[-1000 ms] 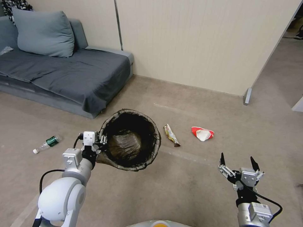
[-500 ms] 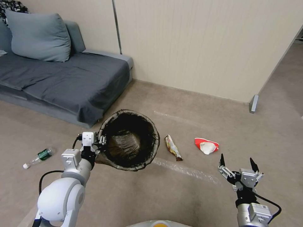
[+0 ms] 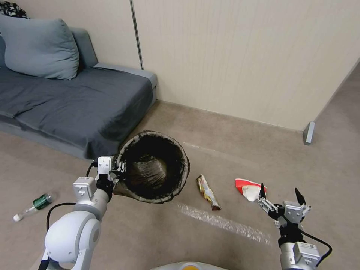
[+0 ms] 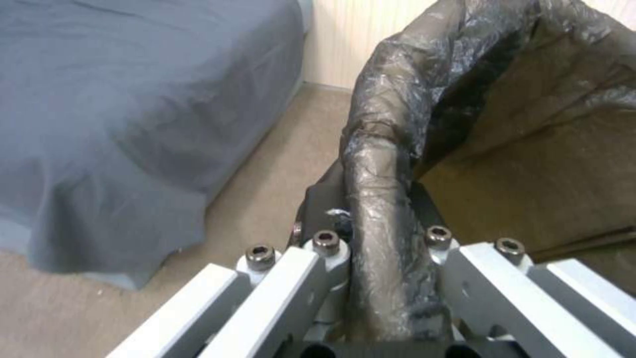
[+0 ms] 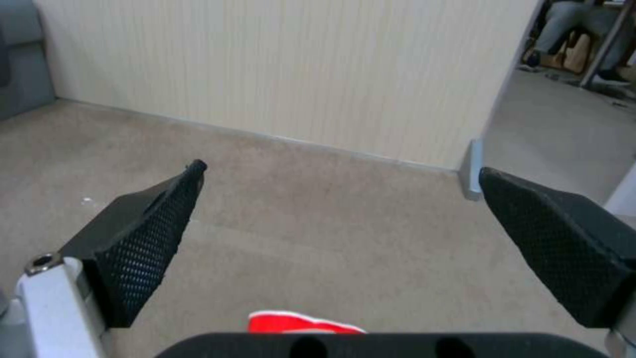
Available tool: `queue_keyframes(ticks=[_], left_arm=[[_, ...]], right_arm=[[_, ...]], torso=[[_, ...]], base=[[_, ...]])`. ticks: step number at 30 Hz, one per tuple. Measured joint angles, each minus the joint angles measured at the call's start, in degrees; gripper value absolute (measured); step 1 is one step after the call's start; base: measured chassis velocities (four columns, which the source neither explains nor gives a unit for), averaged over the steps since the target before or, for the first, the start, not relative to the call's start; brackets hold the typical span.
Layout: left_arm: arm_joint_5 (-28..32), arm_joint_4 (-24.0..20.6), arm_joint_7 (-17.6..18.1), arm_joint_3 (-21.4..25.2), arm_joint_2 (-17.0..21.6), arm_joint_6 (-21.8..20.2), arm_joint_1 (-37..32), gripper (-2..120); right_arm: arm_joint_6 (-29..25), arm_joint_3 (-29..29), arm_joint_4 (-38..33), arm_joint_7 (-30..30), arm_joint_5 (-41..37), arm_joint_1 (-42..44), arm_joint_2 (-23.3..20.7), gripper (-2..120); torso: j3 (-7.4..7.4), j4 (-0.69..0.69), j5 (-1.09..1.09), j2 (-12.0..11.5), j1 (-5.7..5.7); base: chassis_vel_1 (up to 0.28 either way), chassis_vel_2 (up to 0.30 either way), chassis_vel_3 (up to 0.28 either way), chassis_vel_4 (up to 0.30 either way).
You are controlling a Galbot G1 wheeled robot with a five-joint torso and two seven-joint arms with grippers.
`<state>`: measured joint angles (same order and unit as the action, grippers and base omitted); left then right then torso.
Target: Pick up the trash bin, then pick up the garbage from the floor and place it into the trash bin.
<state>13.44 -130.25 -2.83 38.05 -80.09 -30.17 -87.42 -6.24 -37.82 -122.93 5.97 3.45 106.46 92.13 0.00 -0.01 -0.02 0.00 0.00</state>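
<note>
Dark brown bag plastic lines the bin, which our left hand holds clamped by the rim, up off the floor beside the sofa. Our right hand hangs spread and holding nothing high above the floor, to the right of the red-and-white wrapper. Between wrapper and bin lies a slim wrapper; a green-labelled bottle lies far left. We can read no writing on any of them. Since a second ago our view has swung, so the litter sits lower and nearer us; both arms keep their pose.
</note>
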Motion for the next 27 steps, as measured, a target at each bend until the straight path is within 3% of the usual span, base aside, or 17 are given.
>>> queue_keyframes(ticks=[10,12,21,27], left_arm=[[0.6,-1.3,0.0,0.0,0.3,-0.2,-0.1,4],[0.9,-2.0,0.0,0.1,0.5,-0.4,-0.1,4],[1.5,-3.6,0.0,-0.1,0.7,-1.7,0.2,4],[1.7,-4.3,0.2,-0.1,0.9,-2.9,0.9,4]], right_arm=[[7.2,-0.3,2.9,-5.2,-2.2,-4.9,0.0,100],[11.7,0.1,5.0,-7.5,-4.8,-8.7,-0.2,100],[21.8,6.7,13.4,-8.0,-14.1,-19.6,-9.4,100],[24.3,10.5,19.1,-7.5,-17.5,-24.5,-12.0,100]], torso=[[0.0,0.01,0.02,0.0,0.0],[0.0,0.0,0.02,0.0,0.0],[0.0,0.01,0.01,0.0,0.0],[0.0,0.01,0.01,0.0,0.0]], base=[[-0.028,0.027,0.025,-0.033],[0.0,0.0,0.0,0.0],[0.0,0.0,0.0,0.0],[0.0,0.0,0.0,0.0]])
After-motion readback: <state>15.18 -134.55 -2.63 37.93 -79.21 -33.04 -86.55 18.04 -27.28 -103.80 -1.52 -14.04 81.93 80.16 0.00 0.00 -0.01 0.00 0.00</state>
